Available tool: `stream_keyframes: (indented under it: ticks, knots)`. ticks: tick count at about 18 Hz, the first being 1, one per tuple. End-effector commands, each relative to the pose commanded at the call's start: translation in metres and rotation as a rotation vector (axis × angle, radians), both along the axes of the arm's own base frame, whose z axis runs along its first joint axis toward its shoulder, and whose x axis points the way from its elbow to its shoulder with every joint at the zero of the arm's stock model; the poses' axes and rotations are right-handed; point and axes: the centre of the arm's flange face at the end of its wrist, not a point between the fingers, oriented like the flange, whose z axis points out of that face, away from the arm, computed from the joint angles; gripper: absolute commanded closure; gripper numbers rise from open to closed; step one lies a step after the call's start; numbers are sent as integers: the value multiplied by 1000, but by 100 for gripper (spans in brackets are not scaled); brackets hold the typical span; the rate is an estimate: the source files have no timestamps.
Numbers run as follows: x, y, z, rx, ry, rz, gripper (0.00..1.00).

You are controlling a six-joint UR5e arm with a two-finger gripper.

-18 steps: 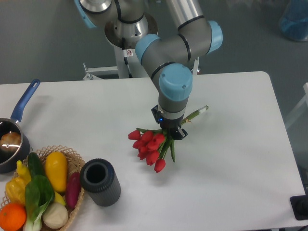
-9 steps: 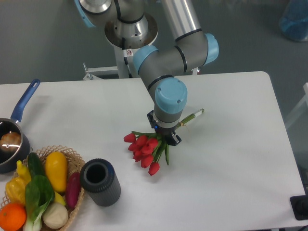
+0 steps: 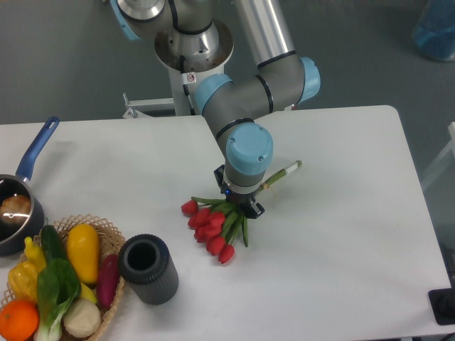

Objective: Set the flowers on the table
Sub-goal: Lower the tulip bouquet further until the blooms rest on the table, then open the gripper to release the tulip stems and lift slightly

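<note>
The flowers (image 3: pixel 212 227) lie near the middle of the table (image 3: pixel 341 234), red heads fanned toward the front left and the tied stems running up to the right, their cut ends poking out past the wrist. Start at your far left: a pot (image 3: pixel 15 209) with a blue handle sits at the table's edge, something pale inside it. Just in front of it you see a wicker basket (image 3: pixel 106 312) holding an orange, a yellow pepper, a yellow squash, a purple piece, a white bulb and a leafy green with a white stalk. Touching the basket's right side — or just beside it, you cannot tell which — stands a dark cylinder (image 3: pixel 148 268), open at the top. Move right and you reach the gripper (image 3: pixel 239 207), pointing straight down over the bunch where the leaves meet the heads. Its fingers are hidden under the wrist and among the leaves, so you cannot tell whether the jaws are clamped on the stems or apart. The heads look to be resting on the tabletop — their shadow sits tight beneath them.
</note>
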Motion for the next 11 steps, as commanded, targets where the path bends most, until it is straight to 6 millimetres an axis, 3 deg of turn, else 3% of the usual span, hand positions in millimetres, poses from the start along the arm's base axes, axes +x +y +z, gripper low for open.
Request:
stream_keyframes:
  ticks: [6, 7, 9, 10, 11]
  knots:
    - [-1, 1, 6, 6, 11, -3, 47]
    - [-1, 1, 9, 11, 17, -6, 40]
    - [-8, 2, 17, 31, 34, -5, 9]
    - [-10, 4, 21, 35, 41, 3, 0]
    - [-9, 4, 24, 38, 44, 8, 0]
